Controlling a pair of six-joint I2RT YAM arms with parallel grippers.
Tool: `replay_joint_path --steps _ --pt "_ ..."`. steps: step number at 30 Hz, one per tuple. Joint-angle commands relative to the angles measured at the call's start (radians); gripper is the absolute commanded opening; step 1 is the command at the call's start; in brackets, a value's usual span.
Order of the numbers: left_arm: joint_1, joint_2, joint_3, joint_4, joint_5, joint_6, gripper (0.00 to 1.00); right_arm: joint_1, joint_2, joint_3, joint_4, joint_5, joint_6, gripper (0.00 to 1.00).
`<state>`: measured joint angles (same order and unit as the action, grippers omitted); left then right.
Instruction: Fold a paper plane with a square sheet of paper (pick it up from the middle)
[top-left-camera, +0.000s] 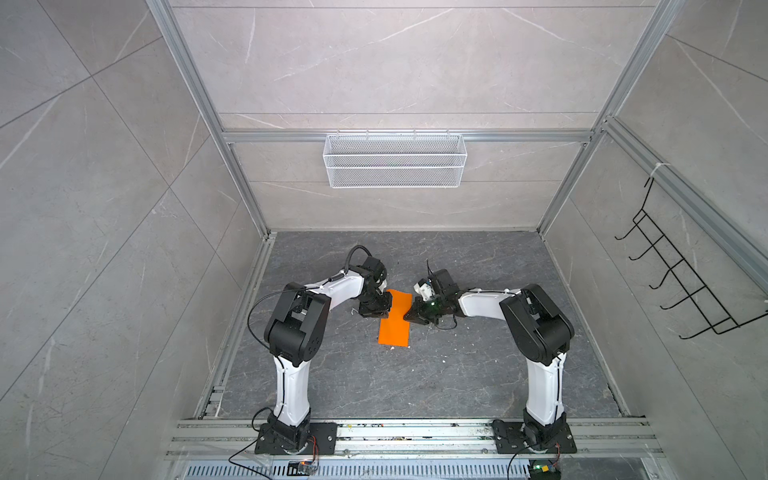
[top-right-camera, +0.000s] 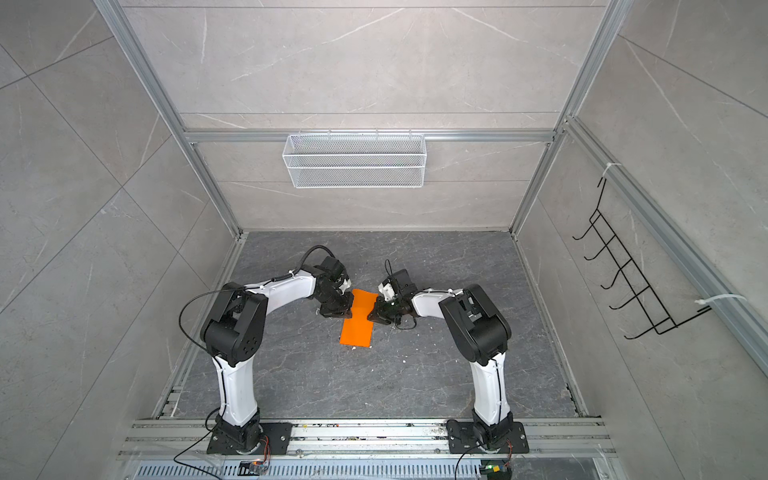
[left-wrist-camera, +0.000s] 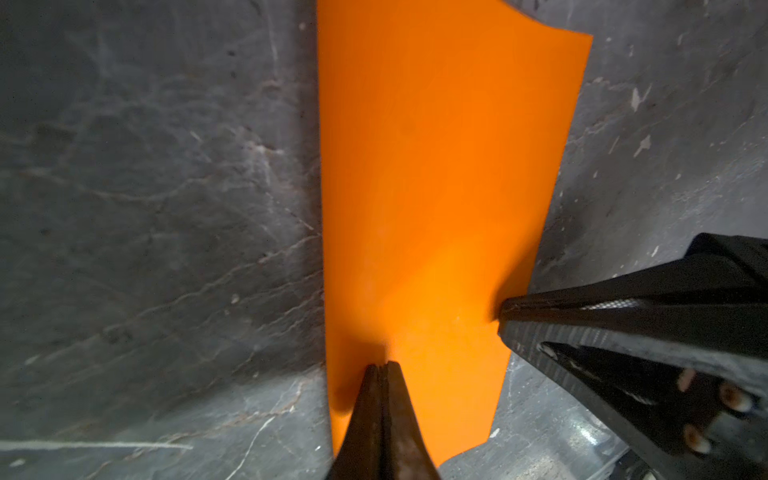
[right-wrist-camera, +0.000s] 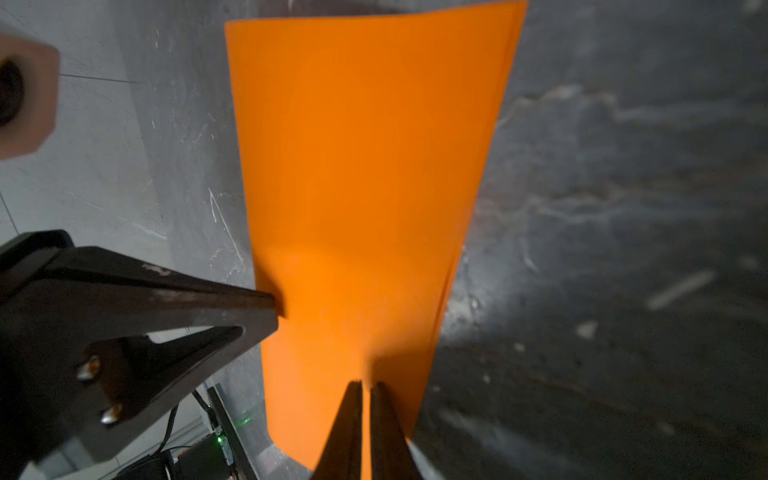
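Left claw (left-wrist-camera: 383, 366), right claw (right-wrist-camera: 365, 382): we see both clamped on opposite long edges of folded orange sheet (top-left-camera: 395, 320).

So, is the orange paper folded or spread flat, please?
Folded: the orange paper is a narrow rectangle, not a square, with doubled layers visible along one edge.

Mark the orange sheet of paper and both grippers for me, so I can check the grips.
sheet of paper (top-left-camera: 395, 320): a top view, middle of its orange face.
left gripper (left-wrist-camera: 382, 366): left wrist view, midway between its closed fingertips.
right gripper (right-wrist-camera: 365, 383): right wrist view, midway between its fingertips.
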<state>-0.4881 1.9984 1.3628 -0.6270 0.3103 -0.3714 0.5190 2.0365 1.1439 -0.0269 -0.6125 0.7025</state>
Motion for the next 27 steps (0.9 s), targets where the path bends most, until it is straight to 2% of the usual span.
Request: replay_joint_path --steps 1,8,14,17,21,24,27 --pt "0.005 0.018 -0.017 -0.059 -0.051 0.046 0.02 -0.006 0.071 -0.028 -0.149 0.154 -0.015 0.12" --pt "0.029 -0.015 -0.087 -0.101 -0.140 0.074 0.00 -0.007 0.070 -0.036 -0.151 0.163 -0.015 0.12" --pt "0.043 -0.088 -0.078 -0.124 -0.164 0.074 0.00 -0.007 0.070 -0.031 -0.154 0.165 -0.013 0.12" --pt "0.042 -0.145 -0.079 -0.110 -0.108 0.050 0.00 -0.006 0.069 -0.032 -0.154 0.165 -0.013 0.12" --pt "0.040 -0.207 -0.111 -0.021 0.026 -0.013 0.00 -0.003 0.068 -0.033 -0.152 0.166 -0.012 0.12" --pt "0.037 -0.209 -0.137 0.063 0.121 -0.062 0.00 -0.001 0.071 -0.033 -0.151 0.167 -0.009 0.12" --pt "0.031 -0.167 -0.137 0.082 0.152 -0.086 0.00 -0.001 0.074 -0.033 -0.150 0.166 -0.008 0.12"
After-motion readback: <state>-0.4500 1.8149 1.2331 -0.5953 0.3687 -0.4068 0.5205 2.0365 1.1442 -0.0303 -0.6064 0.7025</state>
